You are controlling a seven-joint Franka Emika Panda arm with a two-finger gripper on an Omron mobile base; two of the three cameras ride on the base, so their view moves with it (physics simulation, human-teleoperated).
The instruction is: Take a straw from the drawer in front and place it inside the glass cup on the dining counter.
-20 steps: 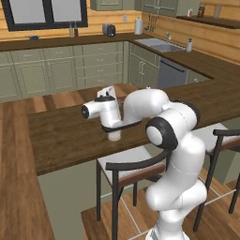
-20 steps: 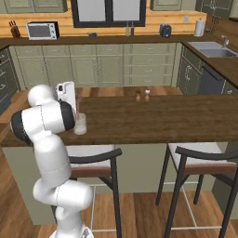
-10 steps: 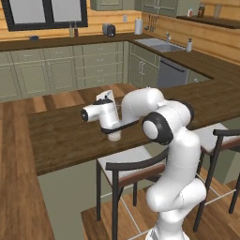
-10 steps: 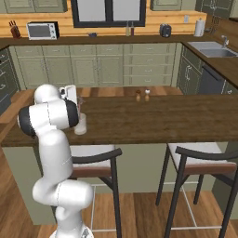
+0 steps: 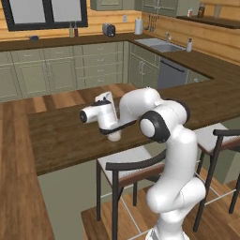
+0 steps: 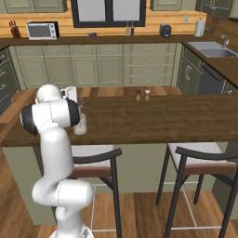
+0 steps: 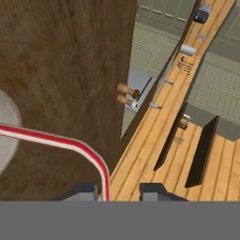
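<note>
So the big dark wood table takes up the middle of the kitchen, and the white arm is folded down over its near edge, right above the glass cup. The cup sits close to that edge, well away from the two little wooden shakers further along.

In the hand view the straw runs from the fingertips out across the wood and over the pale curve of the cup. It looks bent partway, not straight. I can't tell if the far end is actually down inside the cup, since it runs out of view.

The end effector has its tips apart. The straw lies against one of them with a clear gap to the other, so it doesn't look pinched.

My take on handling: the straw's super light, thin and slick, and judging by that bend it flexes easily. I'd hold it near the top end with a light squeeze, so the long free end can drop into the cup. The cup looks light too, so a sideways nudge could tip it.
</note>
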